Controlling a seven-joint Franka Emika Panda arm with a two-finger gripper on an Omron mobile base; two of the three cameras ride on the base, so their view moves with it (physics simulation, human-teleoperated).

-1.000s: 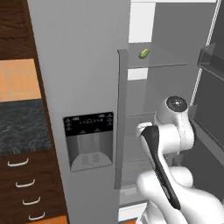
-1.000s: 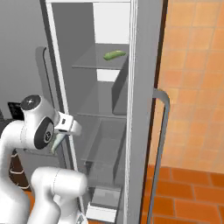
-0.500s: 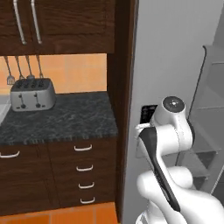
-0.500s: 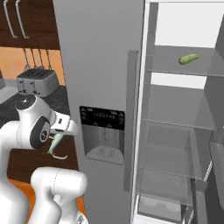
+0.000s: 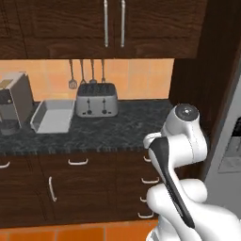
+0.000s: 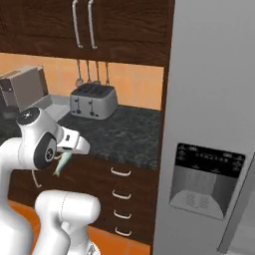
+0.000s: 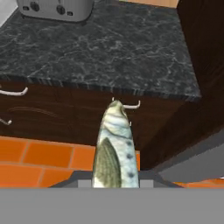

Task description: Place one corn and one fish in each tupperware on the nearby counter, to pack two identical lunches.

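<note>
My gripper (image 6: pixel 68 149) is shut on a slim silvery-grey fish (image 6: pixel 62 163), which hangs from it in front of my arm. In the hand view the fish (image 7: pixel 114 146) points out over the front edge of the black counter (image 7: pixel 100 48). A flat rectangular light-grey tupperware (image 5: pixel 52 116) sits on the counter (image 5: pixel 132 127) to the left, between the coffee machine and the toaster, well away from the gripper. The corn is out of view.
A silver toaster (image 5: pixel 96 100) stands at the back of the counter and a boxy grey coffee machine (image 5: pixel 13 106) at its far left. The grey fridge door with its dispenser (image 6: pixel 206 179) rises on the right. Drawers with silver handles (image 7: pixel 127 105) lie below the counter edge.
The whole view has swung left from the open fridge to the counter, so the base has moved. The fish stays in the shut gripper.
</note>
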